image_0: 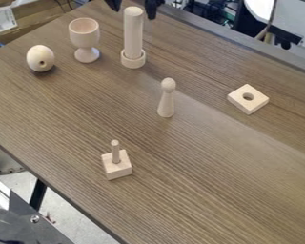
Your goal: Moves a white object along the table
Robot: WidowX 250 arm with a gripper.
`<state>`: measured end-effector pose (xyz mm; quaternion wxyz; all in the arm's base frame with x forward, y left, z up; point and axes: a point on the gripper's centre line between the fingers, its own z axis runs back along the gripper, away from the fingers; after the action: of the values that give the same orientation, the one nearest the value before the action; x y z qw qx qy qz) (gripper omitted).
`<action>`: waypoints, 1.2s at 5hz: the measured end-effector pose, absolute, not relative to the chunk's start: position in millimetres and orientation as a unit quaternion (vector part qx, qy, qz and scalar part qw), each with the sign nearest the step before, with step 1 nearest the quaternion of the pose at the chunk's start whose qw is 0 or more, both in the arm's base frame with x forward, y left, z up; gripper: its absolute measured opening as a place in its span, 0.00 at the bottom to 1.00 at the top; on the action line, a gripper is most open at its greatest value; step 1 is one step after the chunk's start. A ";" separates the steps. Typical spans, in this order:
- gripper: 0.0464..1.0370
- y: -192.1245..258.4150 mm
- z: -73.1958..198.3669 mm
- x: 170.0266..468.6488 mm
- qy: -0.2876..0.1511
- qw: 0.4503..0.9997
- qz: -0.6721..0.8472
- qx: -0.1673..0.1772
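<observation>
Hand [133, 14] at the top edge of the camera view, black and two-fingered, spread, with one finger on either side of the top of a tall, pale wooden cylinder [133, 33]. A gap shows between the cylinder and each finger, so nothing looks pinched. The cylinder, the likeliest match for the white object, stands upright in a short, round, pale wooden base [134, 61] on the brown wood-grain surface [199, 176], toward the far side.

Just left of it in the view, a pale wooden goblet [85, 35] stands upright on its round foot. Farther left and a little nearer the camera sits a pale, round wooden ball [40, 57] with a small dark hole in its side. Near the middle, nearer the camera than the cylinder, a slim, pale wooden cone-shaped figure with a ball top [166, 102] stands upright. Over to the right, a flat, square, pale wooden block with a round hole [256, 103] lies on the surface. Nearest the camera, left of centre, is a square, pale wooden base [117, 171] with a thin wooden peg [115, 150] rising from it.
</observation>
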<state>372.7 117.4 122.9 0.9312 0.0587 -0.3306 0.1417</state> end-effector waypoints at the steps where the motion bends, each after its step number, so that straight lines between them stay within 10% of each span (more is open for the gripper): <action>1: 0.96 116.4 111.1 370.2 -0.314 0.937 0.143 0.056; 4: 0.96 72.7 137.7 451.2 -0.288 0.952 -0.060 0.086; 6: 0.96 19.1 113.1 470.9 -0.291 0.941 -0.168 0.033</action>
<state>470.9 19.1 113.1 0.9413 0.0334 -0.2909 -0.1679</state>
